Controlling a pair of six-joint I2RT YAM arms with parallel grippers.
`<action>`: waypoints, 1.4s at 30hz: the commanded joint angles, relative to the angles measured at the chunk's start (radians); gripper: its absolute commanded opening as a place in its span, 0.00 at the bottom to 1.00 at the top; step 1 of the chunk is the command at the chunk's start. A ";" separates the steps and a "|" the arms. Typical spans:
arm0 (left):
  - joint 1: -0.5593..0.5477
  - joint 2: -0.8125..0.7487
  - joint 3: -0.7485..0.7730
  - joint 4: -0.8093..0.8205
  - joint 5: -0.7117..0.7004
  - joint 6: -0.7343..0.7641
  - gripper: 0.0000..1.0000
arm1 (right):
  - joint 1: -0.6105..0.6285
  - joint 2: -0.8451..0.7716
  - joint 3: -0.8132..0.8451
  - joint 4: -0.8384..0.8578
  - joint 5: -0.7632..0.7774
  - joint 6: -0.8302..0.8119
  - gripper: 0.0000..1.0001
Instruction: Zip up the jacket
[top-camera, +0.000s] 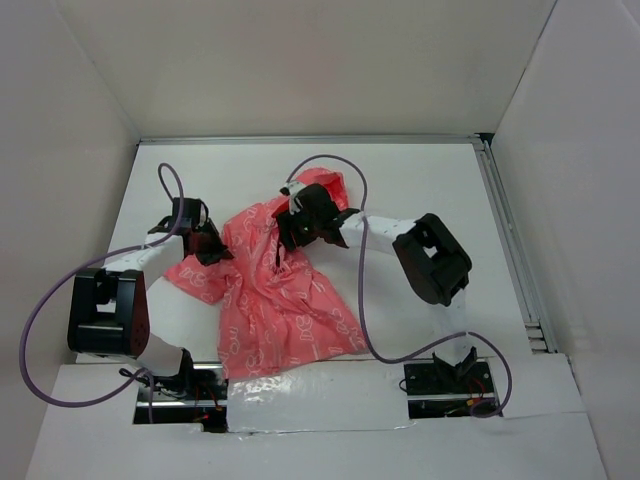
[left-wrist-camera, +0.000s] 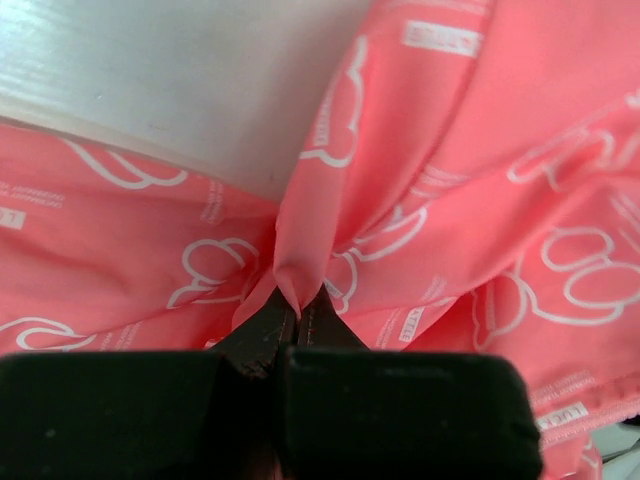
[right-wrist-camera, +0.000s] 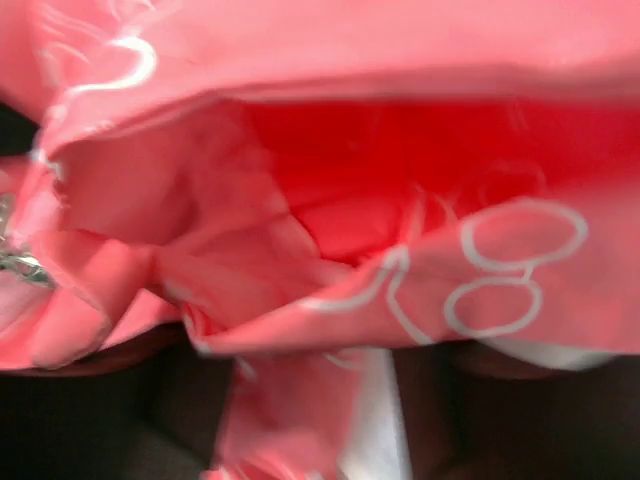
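Observation:
The coral-pink jacket (top-camera: 270, 300) with white print lies crumpled on the white table (top-camera: 420, 180), spread toward the near edge. My left gripper (top-camera: 205, 245) sits at its left edge. In the left wrist view that gripper (left-wrist-camera: 295, 315) is shut on a pinched fold of the jacket (left-wrist-camera: 480, 200). My right gripper (top-camera: 295, 235) is over the jacket's far end. In the blurred right wrist view its dark fingers (right-wrist-camera: 470, 420) stand wide apart, gripper (right-wrist-camera: 320, 400) open, with loose jacket cloth (right-wrist-camera: 400, 150) and white table top between them. A small silvery piece (right-wrist-camera: 15, 262) shows at the left edge.
White walls enclose the table on three sides, with a metal rail (top-camera: 510, 240) along the right edge. Purple cables (top-camera: 360, 290) loop over the table beside both arms. The arm bases (top-camera: 450, 385) stand at the near edge.

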 joint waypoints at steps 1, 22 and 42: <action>0.002 0.004 0.024 0.080 0.066 0.047 0.00 | -0.010 0.062 0.137 0.084 -0.186 0.013 0.58; -0.030 -0.502 0.240 -0.104 -0.040 0.079 0.00 | 0.020 -0.729 0.084 -0.490 0.898 0.019 0.00; 0.016 0.140 0.756 -0.225 0.009 0.081 0.11 | -0.243 -0.502 0.143 -0.754 0.518 0.008 0.41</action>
